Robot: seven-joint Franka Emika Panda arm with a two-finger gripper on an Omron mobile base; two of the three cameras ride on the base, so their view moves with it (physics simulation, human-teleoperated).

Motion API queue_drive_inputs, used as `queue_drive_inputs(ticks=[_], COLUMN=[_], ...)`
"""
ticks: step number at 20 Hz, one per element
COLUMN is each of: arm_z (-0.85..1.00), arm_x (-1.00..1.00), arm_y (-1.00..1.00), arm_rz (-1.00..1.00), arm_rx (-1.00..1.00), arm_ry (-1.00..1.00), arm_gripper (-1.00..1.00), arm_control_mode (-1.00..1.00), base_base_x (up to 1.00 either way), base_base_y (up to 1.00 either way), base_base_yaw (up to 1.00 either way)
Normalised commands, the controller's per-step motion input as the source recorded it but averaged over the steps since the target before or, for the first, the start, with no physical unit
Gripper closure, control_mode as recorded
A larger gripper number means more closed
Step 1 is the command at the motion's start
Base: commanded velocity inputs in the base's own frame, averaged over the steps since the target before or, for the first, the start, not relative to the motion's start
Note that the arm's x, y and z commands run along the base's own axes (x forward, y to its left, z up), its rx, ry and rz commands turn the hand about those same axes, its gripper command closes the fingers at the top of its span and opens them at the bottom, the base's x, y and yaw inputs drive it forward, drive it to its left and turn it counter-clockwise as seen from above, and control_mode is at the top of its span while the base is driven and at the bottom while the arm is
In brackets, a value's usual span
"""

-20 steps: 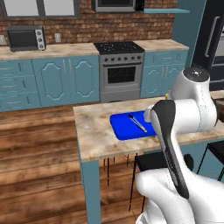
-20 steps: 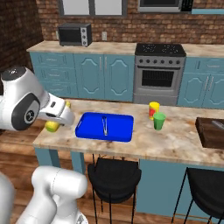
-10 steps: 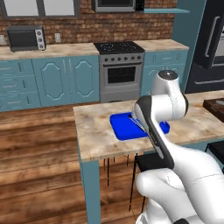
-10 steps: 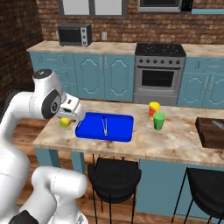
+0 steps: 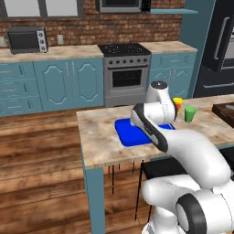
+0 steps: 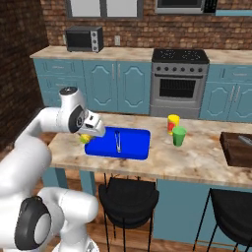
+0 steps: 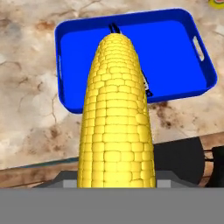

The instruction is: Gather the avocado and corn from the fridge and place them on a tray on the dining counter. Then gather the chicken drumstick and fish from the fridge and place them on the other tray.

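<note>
The claw (image 6: 87,134) is clamped on the corn (image 7: 116,118), at the bench's (image 6: 197,157) left end. Just right of and below the claw lies the blue tray (image 6: 118,142); further right, a yellow cup (image 6: 173,122), green cup (image 6: 179,136) and brown tray (image 6: 238,150). Released here, the cob could catch the tray's near rim and roll onto the bench.

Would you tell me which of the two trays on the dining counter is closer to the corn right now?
The blue tray, just ahead of the held corn; the brown tray sits at the counter's far right end.
</note>
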Motion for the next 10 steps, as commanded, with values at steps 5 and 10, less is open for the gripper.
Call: queue_drive_inputs(ticks=[5,10], arm_z=[-0.53,-0.55], arm_x=[0.81,0.74], arm_y=[0.00,0.00], arm_rz=[0.00,0.00], arm_rx=[0.00,0.00], arm_ry=[0.08,0.08], arm_gripper=[1.00,1.00], arm_control_mode=[-1.00,-1.00], base_base_x=[0.00,0.00], base_base_y=[0.00,0.00], base_base_yaw=[0.00,0.00])
